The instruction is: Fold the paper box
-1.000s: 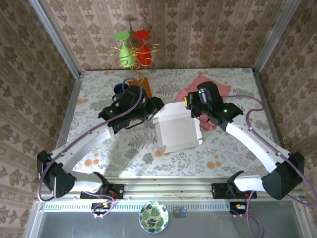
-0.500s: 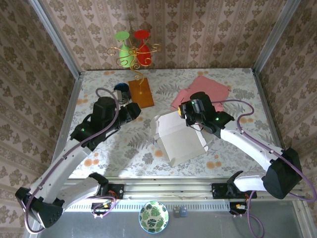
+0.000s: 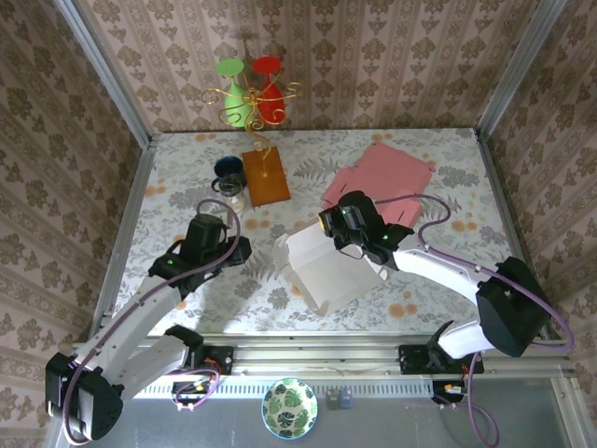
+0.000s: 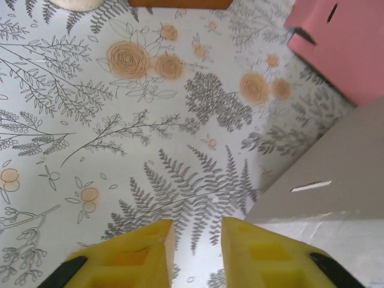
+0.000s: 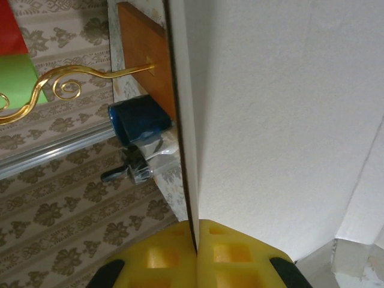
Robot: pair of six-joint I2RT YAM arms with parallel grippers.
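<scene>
Paper box (image 3: 322, 275), floral tabletop (image 3: 182, 177), papered walls (image 3: 392, 65)

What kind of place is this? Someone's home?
Probably a staged test booth, not a home: wallpapered panels sit in a bare metal frame, and a left arm and a right arm are bolted to a rail at the flowered table's edge. A paper box sits on it.

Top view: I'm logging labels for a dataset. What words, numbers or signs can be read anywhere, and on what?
None can be read. The white box, pink sheet, blue cup and bowl carry no text; the table and walls show only floral patterns.
</scene>
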